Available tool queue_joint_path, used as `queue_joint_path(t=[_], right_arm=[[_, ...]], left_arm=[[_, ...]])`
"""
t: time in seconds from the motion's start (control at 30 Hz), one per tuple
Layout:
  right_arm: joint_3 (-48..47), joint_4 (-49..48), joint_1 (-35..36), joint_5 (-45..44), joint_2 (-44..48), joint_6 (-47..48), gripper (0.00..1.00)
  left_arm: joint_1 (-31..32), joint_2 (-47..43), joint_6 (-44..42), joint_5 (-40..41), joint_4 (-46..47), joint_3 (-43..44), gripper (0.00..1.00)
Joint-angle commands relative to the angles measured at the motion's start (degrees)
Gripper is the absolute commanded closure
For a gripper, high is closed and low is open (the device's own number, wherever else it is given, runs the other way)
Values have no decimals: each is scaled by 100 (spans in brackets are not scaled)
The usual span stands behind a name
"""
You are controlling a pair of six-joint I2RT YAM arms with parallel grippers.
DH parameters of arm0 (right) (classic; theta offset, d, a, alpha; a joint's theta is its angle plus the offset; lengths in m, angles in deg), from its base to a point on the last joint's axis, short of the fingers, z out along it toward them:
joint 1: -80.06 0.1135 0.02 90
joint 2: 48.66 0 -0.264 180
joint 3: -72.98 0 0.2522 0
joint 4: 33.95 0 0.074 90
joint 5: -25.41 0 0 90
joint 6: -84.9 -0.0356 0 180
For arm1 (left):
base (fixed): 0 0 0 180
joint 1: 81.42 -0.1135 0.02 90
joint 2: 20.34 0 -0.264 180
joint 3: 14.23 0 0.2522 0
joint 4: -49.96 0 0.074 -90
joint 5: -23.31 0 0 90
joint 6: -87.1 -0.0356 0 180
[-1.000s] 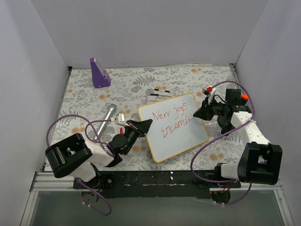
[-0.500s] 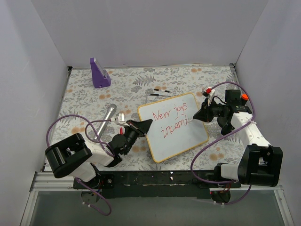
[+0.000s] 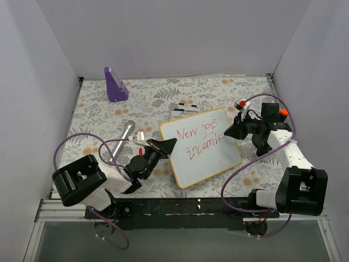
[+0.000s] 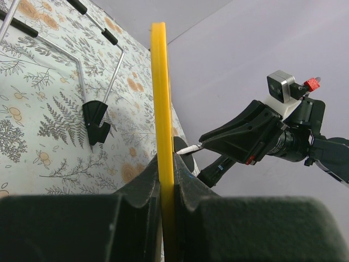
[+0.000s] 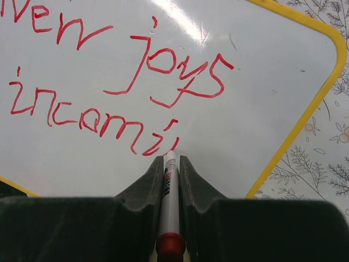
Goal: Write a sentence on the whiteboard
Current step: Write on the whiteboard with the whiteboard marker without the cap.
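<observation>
**Marker tip on the board, both tools clenched**

**Top view.** The left arm lies low across the near left of the table (image 3: 109, 114), its forearm reaching rightward. The left tool (image 3: 170, 143) meets the left edge of the whiteboard (image 3: 210, 164). The right arm rises from its base at the near right and bends back toward the middle, with the right tool (image 3: 229, 131) pointing left at the board's right side. The board sits at the table's centre, turned at an angle. The sentence (image 3: 199, 139) runs across its upper half in two red lines, and the right tool is at the end of the lower line. A purple stand (image 3: 115, 84) is at the far left and a silver cylinder (image 3: 125, 131) lies near the left arm. The marker is too small to pick out here.

**Left wrist.** The board is seen edge-on as a yellow strip (image 4: 159, 82), and the left tool (image 4: 166, 169) is clamped on it with one jaw on each face. Beyond it the right tool (image 4: 203, 139) angles down with the white marker tip (image 4: 188, 148) sticking out; where the tip lands is hidden behind the jaw. A wire frame with a black clip (image 4: 96, 121) lies on the table to the left. The writing cannot be seen from this side.

**Right wrist.** The right tool (image 5: 170, 164) is closed tight on a marker (image 5: 169, 183), which stands between the jaws. Its tip touches the whiteboard (image 5: 262, 71) just below the last stroke. The sentence (image 5: 109, 93) reads "New joys" over "incomi", with the first word cut off at the upper left. The yellow frame curves round at the right, with floral table (image 5: 322, 164) beyond it.
</observation>
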Motion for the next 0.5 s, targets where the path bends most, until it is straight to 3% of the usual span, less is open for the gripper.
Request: queue_joint_path(t=[0.0,0.47], right_arm=[[-221,-287,22,32,-70,-117,99],[-230,-647,22,-117,-141,-390,99]], left_arm=[[18,-120,-397,-198,1505,-56,100],[18,-111,-388,-207,1522,-56,100]])
